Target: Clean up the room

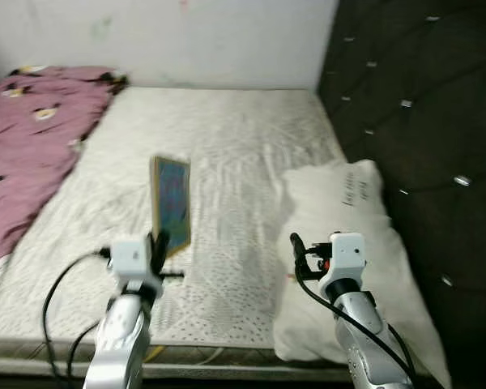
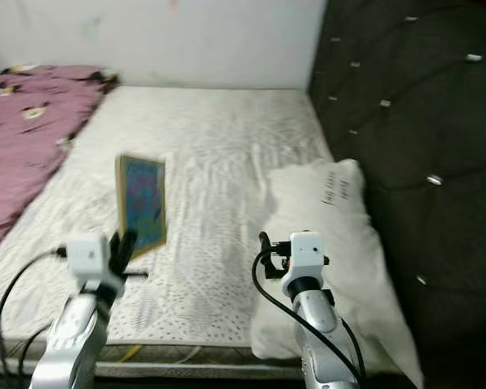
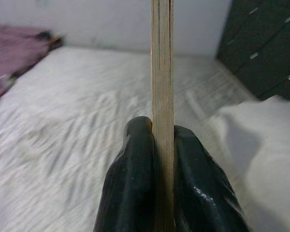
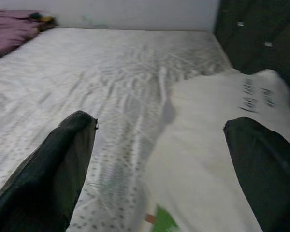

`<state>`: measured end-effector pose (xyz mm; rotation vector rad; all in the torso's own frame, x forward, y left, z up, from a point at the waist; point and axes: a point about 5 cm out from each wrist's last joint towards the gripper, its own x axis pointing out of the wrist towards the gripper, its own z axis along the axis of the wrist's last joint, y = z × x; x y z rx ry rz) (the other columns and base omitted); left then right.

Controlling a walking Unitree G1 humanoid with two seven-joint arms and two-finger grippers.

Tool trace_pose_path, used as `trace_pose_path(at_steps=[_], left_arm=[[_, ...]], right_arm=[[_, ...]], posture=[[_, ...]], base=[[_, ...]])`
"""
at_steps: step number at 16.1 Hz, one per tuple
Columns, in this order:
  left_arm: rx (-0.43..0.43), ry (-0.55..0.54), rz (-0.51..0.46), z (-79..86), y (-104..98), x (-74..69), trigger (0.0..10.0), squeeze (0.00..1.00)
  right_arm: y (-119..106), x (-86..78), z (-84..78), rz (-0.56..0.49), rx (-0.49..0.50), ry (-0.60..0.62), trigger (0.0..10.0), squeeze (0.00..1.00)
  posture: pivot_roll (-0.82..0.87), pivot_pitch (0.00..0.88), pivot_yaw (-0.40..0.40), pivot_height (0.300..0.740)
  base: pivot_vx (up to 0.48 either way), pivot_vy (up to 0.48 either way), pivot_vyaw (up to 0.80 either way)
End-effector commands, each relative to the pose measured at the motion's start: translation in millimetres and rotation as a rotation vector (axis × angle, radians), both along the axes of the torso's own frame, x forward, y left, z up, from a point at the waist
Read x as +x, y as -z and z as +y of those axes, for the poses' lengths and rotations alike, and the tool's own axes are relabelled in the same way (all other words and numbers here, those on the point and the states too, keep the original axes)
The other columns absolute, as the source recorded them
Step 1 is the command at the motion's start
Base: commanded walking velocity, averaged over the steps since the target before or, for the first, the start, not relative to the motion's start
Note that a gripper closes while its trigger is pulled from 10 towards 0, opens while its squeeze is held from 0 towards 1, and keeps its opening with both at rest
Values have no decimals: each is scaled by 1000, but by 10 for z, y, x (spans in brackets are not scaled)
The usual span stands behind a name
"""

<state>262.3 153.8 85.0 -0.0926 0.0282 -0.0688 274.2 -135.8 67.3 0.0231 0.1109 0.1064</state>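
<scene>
A bed (image 1: 227,146) with a pale, patterned mattress cover takes up most of the room in the left eye view, backed by a plain white wall (image 1: 186,40). A dark tufted headboard (image 1: 421,121) with shiny studs runs along the robot's right side. A purple blanket (image 1: 32,138) with small printed figures lies bunched along the left edge of the bed. A white pillow (image 1: 348,243) with dark lettering rests against the headboard on the near right part of the mattress. The left end effector (image 1: 158,247) is raised over the near edge of the bed, gripping the bottom edge of a thin picture book (image 1: 171,203) with a blue cover, which stands upright above it. The right end effector (image 1: 298,247) hangs over the near corner of the pillow.

The right eye view gives the same layout, with black cables looping from both silver arms and the book upright between the blanket and the pillow.

In the left wrist view, the book's tan edge rises straight up from between the two black fingers (image 3: 135,193), which are clamped against both its faces. The mattress, blanket and headboard lie blurred behind.

In the right wrist view, the two black fingers (image 4: 53,174) stand wide apart, holding nothing, with the mattress and the pillow's lettered end beyond them. A small green scrap (image 4: 162,220) shows at the pillow's near edge.
</scene>
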Motion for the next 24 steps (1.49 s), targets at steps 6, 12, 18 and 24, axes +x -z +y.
trace_pose_path(at_steps=[6,12,18,24], left_arm=[[-19,-3,-10,21,-80,-73,10000,0],[-20,-24,-12,50,-114,-92,10000,0],[44,-167,-50,282,-155,-98,10000,0],[82,-314,-59,486,-173,-149,10000,0]], right_arm=[[-122,-1,-22,-40,22,5,10000,0],[-147,30,-113,-36,-13,-3,10000,0],[-316,82,-365,-98,-20,126,10000,0],[-318,6,-500,-84,-48,146,10000,0]], posture=[[30,0,-5,740],[28,17,-16,740],[27,15,-16,740],[28,31,-20,740]], base=[[0,314,-232],[0,322,0],[0,0,0],[0,0,-533]])
